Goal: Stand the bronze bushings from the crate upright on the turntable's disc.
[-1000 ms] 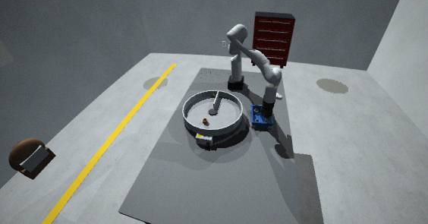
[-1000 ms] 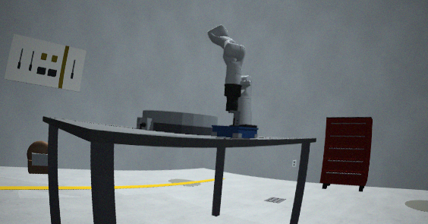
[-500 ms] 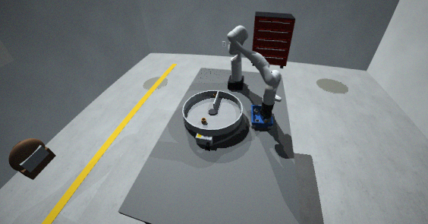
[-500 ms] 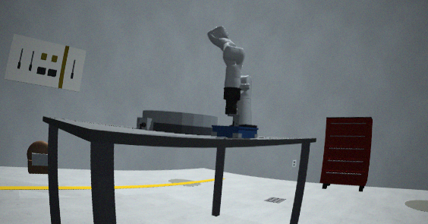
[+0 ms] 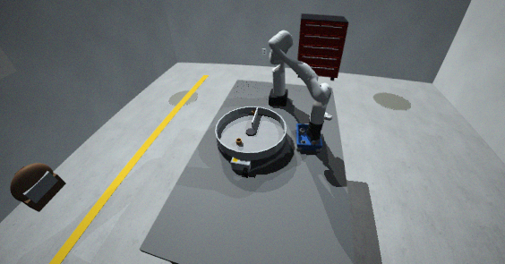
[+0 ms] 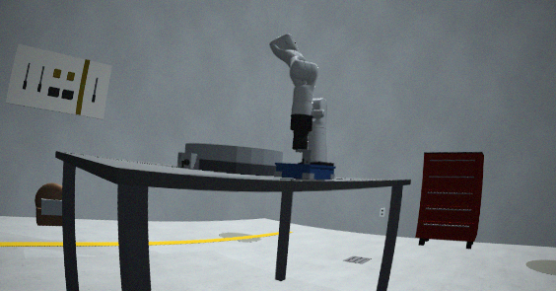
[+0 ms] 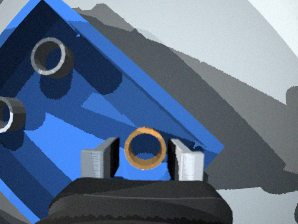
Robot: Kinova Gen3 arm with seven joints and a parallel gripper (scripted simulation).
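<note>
With its fingers apart astride the bronze bushing (image 7: pixel 145 163) near the crate's (image 5: pixel 309 149) (image 6: pixel 315 173) (image 7: pixel 150 82) corner, the gripper (image 5: pixel 315 139) (image 6: pixel 305 161) (image 7: pixel 143 152) seems about to grasp; next calls for closing squarely, then lifting clear.

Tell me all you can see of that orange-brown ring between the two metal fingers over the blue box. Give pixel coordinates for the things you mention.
The bronze bushing (image 7: pixel 162 148) is a short, open sleeve with a smooth, metallic-looking orange-brown rim and a round hole through which blue shows. It appears to stand upright on one end, near a corner of the blue crate (image 5: pixel 309 149) (image 6: pixel 315 173) (image 7: pixel 172 102). The tool's (image 7: pixel 145 152) open fingers flank it with a gap on each side, so neither touches it. What its lower end rests on is hidden.
</note>
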